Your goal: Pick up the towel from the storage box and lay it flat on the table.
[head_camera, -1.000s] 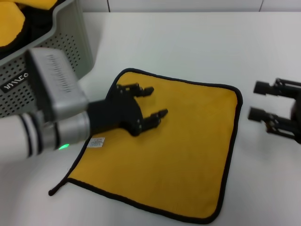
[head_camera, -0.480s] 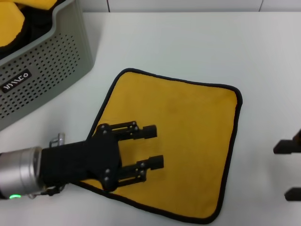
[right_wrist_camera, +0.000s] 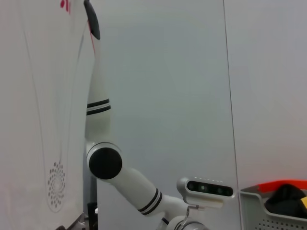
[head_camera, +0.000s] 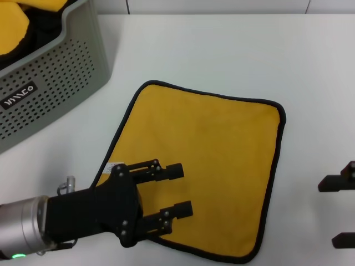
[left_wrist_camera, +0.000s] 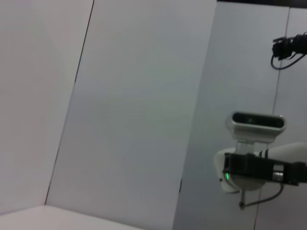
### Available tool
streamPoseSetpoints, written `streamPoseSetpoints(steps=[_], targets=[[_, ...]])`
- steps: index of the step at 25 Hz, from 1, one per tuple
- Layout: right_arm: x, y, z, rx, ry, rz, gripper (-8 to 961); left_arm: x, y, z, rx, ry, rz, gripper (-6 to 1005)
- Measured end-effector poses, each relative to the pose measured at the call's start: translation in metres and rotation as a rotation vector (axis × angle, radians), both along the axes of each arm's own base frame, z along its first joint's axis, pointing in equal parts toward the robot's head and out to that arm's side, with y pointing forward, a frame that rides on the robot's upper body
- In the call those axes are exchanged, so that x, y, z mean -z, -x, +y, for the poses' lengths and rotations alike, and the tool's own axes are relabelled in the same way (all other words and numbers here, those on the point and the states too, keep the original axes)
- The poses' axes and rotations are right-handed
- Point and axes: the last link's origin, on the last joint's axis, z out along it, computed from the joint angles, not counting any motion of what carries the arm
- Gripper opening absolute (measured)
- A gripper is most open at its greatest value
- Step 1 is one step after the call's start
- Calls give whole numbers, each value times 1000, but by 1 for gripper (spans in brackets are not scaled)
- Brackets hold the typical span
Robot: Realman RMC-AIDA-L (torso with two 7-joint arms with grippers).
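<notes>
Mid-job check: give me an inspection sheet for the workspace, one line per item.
Surface: white table, smooth and plain.
Job's things: towel lies flat on the table, yellow side up, outside the storage box.
Clutter: other yellow cloths bunched inside the box.
Grippers: left end effector open, over the towel's near edge; right end effector open at the table's right edge.
Cables: one dark cable against the wall.
Surroundings: pale wall panels.
</notes>
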Motion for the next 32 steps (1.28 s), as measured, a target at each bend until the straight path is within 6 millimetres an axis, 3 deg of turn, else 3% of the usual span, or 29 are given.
streamPoseSetpoints(steps=[28,32], targets=[[16,-9,-10,46,39,34,558,2,2,-16,27,-120,-98,580],[22,-7,-2,68,31,32,558,-5,7,-13,29,-134,-79,578]])
